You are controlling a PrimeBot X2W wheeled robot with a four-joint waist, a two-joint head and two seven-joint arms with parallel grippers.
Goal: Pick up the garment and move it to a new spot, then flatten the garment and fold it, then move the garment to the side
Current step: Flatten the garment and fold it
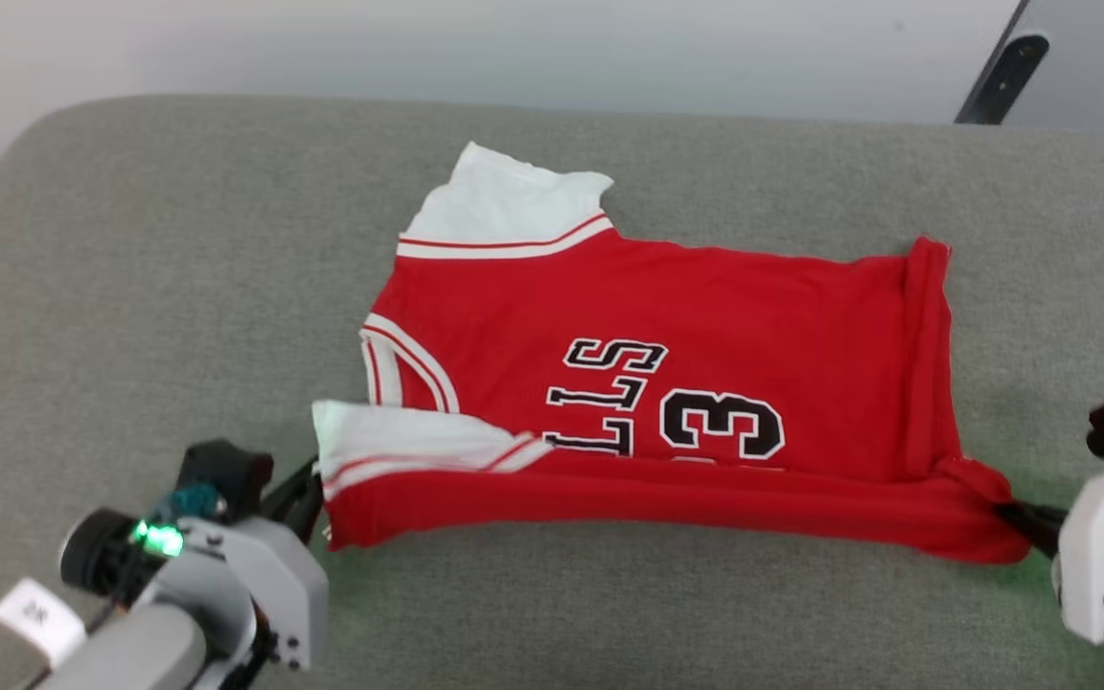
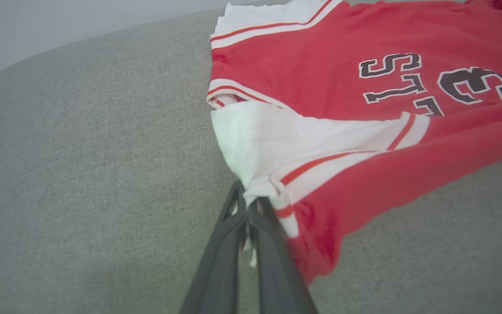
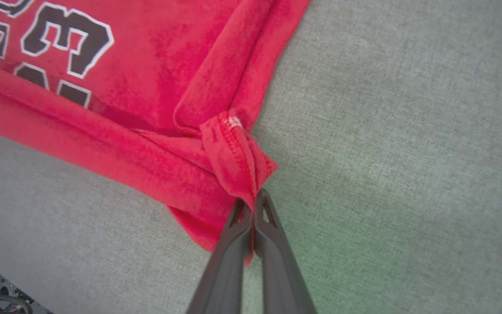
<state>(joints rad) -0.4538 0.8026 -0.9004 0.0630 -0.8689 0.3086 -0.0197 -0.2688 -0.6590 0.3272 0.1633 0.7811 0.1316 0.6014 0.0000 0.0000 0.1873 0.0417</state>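
1. Head view: the garment (image 1: 667, 383) lies on the grey cushion (image 1: 178, 287), its long axis running left to right. The left gripper (image 1: 308, 494) clamps its near sleeve corner and the right gripper (image 1: 1017, 513) its near hem corner.
2. Left wrist view: the left gripper (image 2: 247, 205) is pinched tight on white sleeve cloth, and the shirt spreads ahead and rightward.
3. Right wrist view: the right gripper (image 3: 253, 200) is closed on bunched red hem, and the shirt spreads ahead-left. The fold likely means carrying this near edge forward over the lettering.
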